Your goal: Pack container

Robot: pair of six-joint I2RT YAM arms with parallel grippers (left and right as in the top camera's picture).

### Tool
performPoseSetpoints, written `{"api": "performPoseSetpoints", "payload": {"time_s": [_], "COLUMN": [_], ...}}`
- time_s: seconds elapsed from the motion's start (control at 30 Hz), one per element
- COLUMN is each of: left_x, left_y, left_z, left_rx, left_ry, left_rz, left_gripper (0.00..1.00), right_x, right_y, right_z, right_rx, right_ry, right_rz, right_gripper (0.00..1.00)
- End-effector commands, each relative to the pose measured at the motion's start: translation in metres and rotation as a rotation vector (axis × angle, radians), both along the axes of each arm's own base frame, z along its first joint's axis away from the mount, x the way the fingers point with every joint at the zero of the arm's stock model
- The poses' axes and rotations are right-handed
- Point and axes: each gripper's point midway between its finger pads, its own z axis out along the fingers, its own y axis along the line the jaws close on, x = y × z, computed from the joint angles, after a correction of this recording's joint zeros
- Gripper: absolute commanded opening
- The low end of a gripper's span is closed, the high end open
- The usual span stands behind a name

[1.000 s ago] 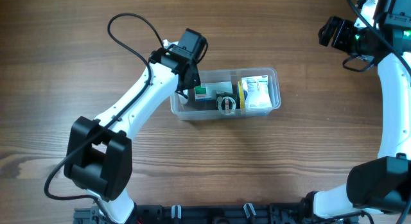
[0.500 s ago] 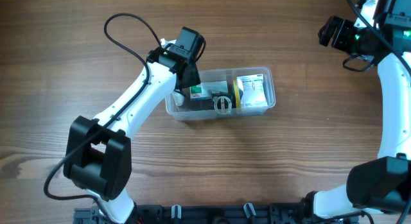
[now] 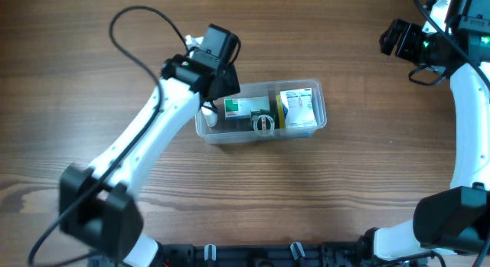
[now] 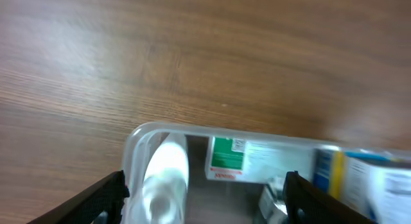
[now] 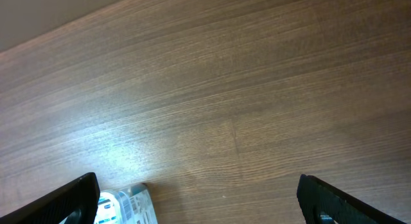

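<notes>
The container (image 3: 237, 138), a clear plastic tub, lies mid-table. It holds a white bottle (image 3: 205, 114) at its left end, a green-and-white box (image 3: 239, 108), a small clear item (image 3: 264, 123) and a blue-and-yellow box (image 3: 298, 108). My left gripper (image 3: 211, 99) hovers open over the tub's left end. In the left wrist view its fingers (image 4: 96, 201) straddle the bottle (image 4: 166, 179) and the green box (image 4: 231, 158) without touching them. My right gripper (image 3: 398, 41) hangs open at the far right, with nothing between its fingers (image 5: 70, 201).
Bare wooden tabletop surrounds the tub on all sides. A black cable (image 3: 130, 30) loops over the left arm. In the right wrist view only a corner of the container (image 5: 128, 205) shows at the lower left.
My left gripper has opened and let go of the white bottle, which now lies in the tub's left end. The left arm has risen, and the tub has slid slightly left.
</notes>
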Motion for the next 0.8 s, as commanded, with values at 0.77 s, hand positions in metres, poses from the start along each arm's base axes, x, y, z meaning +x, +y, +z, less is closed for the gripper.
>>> {"api": "performPoseSetpoints", "payload": {"time_s": [0.77], "left_x": [-0.209], "left_y": [0.098], "left_z": [0.153], "left_rx": [-0.082], "left_ry": [-0.144], "left_rz": [-0.056], "left_gripper": [1.0], "right_x": [0.001], "right_y": [0.0], "right_z": [0.001], "right_rx": [0.002], "right_ry": [-0.004], "right_rz": [-0.011], "right_gripper": [1.0]}}
